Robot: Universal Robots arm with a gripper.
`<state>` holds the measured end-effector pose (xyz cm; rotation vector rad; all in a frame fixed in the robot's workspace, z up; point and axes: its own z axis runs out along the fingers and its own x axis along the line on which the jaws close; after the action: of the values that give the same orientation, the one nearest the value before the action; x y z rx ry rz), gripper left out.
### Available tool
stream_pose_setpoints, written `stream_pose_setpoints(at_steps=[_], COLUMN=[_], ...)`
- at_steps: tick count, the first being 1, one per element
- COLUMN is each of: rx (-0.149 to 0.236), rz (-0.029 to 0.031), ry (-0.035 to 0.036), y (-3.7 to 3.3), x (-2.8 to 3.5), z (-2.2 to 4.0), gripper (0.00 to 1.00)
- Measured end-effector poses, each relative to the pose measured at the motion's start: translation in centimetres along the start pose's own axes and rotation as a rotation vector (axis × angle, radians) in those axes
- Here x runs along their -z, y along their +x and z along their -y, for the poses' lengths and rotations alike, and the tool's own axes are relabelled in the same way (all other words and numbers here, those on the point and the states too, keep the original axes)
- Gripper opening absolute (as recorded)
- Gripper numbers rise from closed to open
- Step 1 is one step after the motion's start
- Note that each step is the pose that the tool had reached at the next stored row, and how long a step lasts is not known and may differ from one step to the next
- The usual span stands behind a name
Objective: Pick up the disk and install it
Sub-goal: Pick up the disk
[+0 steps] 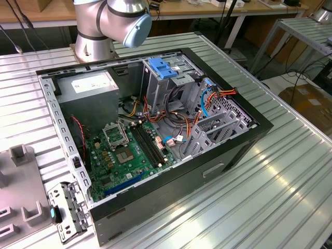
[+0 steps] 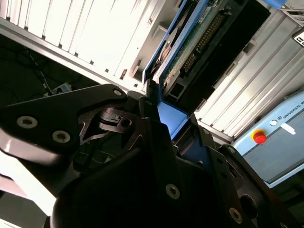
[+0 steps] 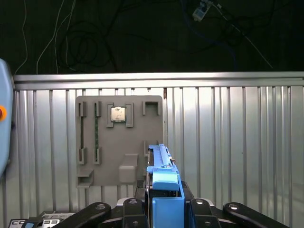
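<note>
One disk [image 3: 160, 161] is clamped in your claw [image 3: 166, 211], pinched across its blue rails [image 3: 166, 190] (stiff, weighty, shock-sensitive I'd say); grip rails, never the circuit board [image 2: 197, 45].

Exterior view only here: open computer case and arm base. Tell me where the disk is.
Observer: In both wrist views the disk stands edge-on, clamped between the jaws of the gripper.
Operator: Say what lies ahead of it.
Observer: In the first wrist view, a grey fixture plate on the ribbed table, a processor chip seated in one pocket.
Operator: Describe the disk's broad face.
Observer: The second wrist view shows a green circuit board on it, edged by a blue rail.
</note>
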<state>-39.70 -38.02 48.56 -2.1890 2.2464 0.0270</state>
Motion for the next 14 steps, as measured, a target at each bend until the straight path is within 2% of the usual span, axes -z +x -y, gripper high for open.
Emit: stream_pose_setpoints(at_steps=[14], rx=[0.0], rz=[0.0], ry=[0.0], y=[-0.06], x=[0.02], z=[2.49], gripper=[0.37])
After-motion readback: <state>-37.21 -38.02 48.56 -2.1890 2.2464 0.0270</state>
